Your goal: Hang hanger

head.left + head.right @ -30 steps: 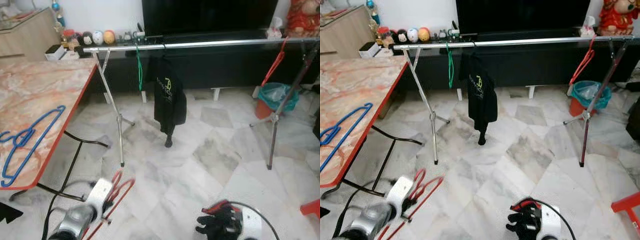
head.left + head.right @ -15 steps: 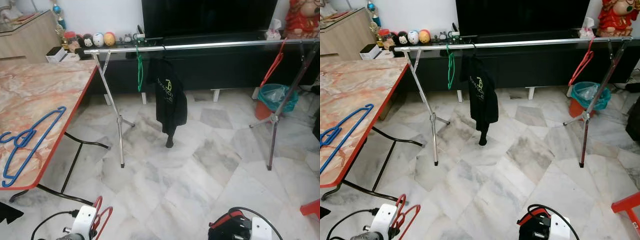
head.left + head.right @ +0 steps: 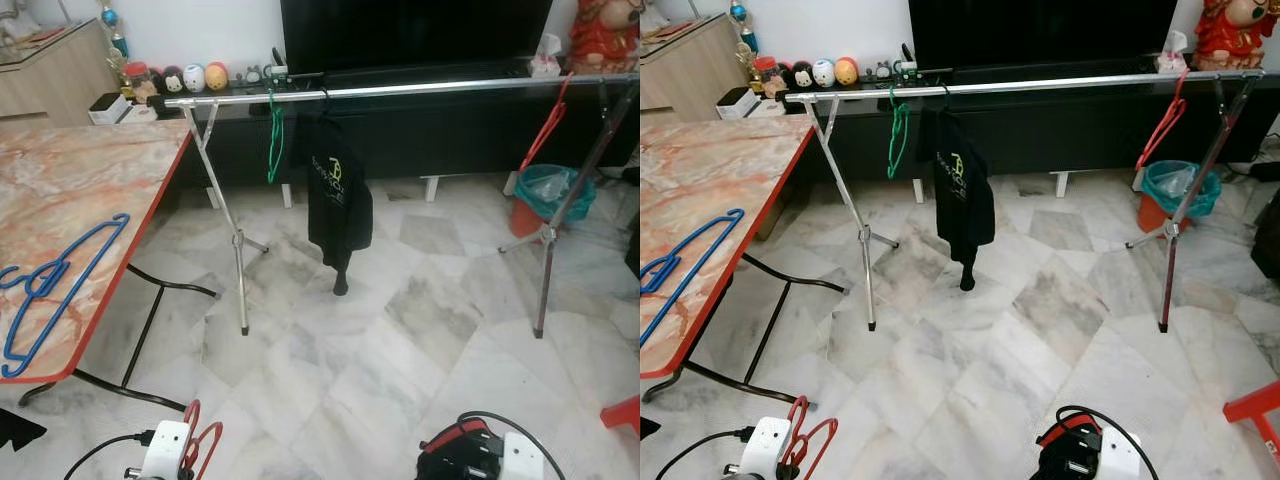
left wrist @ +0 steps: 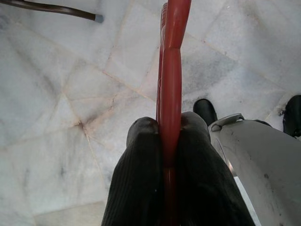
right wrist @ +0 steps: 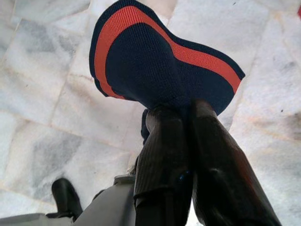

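The red hanger [image 4: 170, 70] sits clamped between the closed fingers [image 4: 141, 179] of the left gripper [image 3: 185, 455] at the lower left of the frame, low over the marble floor. The rail [image 3: 400, 89] crosses the upper frame, well apart, so the carry and hooking remain. The right gripper [image 5: 188, 155] has its fingers closed on a dark cloth with a red stripe.

Ahead of the jaws, open marble floor [image 3: 400, 360]; long bare silver rail [image 3: 440, 88] between black garment [image 3: 338, 195] and red hanger [image 3: 545, 125].
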Tool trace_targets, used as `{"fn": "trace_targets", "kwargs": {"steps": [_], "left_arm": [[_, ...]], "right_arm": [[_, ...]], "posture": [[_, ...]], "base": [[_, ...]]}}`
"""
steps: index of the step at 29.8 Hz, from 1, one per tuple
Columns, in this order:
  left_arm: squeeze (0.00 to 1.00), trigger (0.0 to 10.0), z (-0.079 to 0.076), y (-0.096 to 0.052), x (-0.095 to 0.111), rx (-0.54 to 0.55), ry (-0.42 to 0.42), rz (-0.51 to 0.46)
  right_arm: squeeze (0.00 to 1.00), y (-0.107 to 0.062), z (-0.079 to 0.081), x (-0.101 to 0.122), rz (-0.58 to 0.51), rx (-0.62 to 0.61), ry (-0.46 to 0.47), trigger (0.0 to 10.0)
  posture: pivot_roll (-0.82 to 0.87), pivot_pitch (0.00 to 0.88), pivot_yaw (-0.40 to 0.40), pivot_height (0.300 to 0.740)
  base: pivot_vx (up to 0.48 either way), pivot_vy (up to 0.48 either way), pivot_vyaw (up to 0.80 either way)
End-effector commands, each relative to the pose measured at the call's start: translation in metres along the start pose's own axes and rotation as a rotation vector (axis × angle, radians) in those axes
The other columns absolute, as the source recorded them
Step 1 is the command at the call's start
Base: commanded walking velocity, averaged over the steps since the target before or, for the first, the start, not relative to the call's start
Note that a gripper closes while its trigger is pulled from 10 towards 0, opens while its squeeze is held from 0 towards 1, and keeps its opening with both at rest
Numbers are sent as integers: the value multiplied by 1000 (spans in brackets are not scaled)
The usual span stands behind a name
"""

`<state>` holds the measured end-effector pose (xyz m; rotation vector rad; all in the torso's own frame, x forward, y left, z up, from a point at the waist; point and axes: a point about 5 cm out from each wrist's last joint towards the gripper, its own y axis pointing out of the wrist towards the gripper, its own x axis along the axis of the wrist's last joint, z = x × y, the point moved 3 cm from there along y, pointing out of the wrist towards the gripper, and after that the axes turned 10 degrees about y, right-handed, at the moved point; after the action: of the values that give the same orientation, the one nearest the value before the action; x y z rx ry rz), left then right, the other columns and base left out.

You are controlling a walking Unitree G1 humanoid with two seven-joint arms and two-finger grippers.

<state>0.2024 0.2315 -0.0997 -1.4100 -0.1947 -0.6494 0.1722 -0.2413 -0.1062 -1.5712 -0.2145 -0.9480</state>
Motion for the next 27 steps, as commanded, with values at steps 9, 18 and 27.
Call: {"fn": "trace_targets", "kwargs": {"steps": [9, 18, 27], "left_arm": [[0, 10000, 0, -1, -13, 7, 25, 45], [0, 10000, 0, -2, -15, 9, 41, 54], [0, 10000, 3, -2, -15, 25, 21, 56]], "right_arm": [[0, -2, 8, -9, 25, 32, -19, 10000], [0, -1, 17, -9, 32, 79, -84, 10000], [0, 0, 22, -5, 24, 99, -97, 10000]], "posture": [[-71, 0, 97, 740], [-64, 0, 104, 740], [-51, 0, 95, 740]], "base": [[0, 345, 93], [0, 375, 0], [0, 371, 622]]}}
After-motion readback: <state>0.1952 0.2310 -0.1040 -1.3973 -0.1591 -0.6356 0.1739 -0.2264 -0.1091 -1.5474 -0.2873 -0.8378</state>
